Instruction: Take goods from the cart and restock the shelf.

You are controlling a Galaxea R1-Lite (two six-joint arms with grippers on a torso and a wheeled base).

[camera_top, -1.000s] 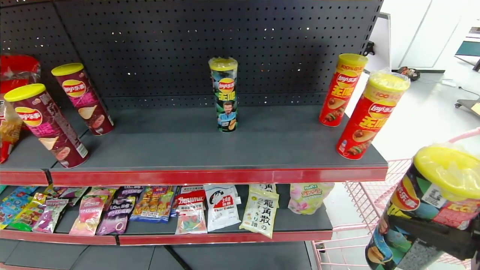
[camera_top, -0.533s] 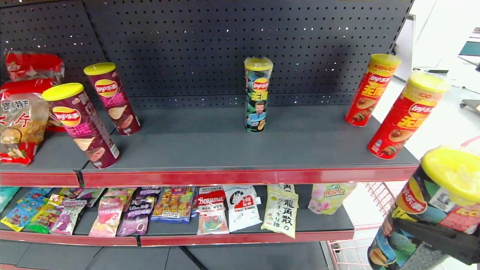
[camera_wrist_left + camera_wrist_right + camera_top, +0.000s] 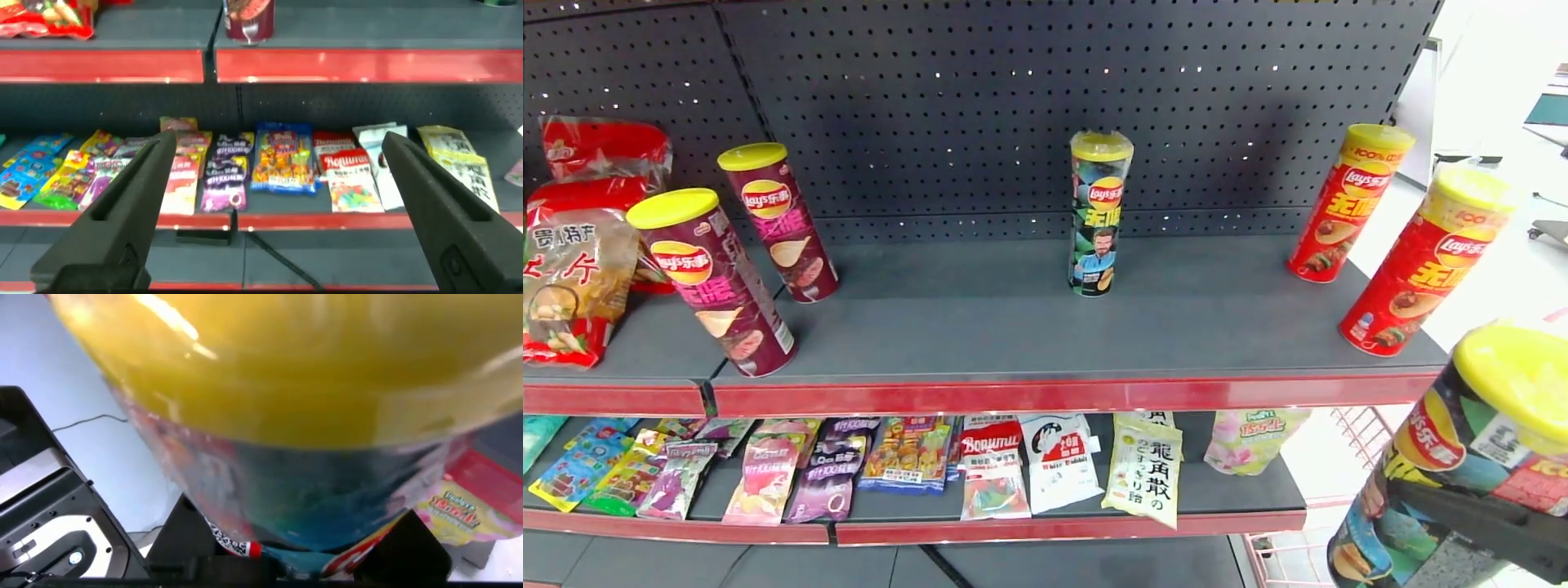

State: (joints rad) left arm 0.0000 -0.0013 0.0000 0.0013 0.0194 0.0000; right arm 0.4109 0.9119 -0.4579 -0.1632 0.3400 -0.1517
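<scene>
A multicoloured chip can (image 3: 1462, 457) with a yellow lid stands at the lower right of the head view, beyond the right end of the upper shelf (image 3: 1013, 335) and lower than its board. My right gripper (image 3: 1478, 514) is shut on its body; the right wrist view has the can (image 3: 310, 457) close up between black fingers (image 3: 196, 539). A matching can (image 3: 1098, 216) stands upright at mid shelf. My left gripper (image 3: 279, 140) is open with nothing in it, in front of the lower shelf's snack bags (image 3: 282, 159).
Two red cans (image 3: 1347, 204) (image 3: 1429, 261) stand at the shelf's right end, two purple cans (image 3: 776, 220) (image 3: 711, 282) at the left, beside red bags (image 3: 572, 278). Bare board lies around the middle can. A pink cart (image 3: 1278, 555) shows at the lower right.
The whole head picture has shifted right, so the camera has turned left along the shelf. The held can stays at the lower right in the right gripper.
</scene>
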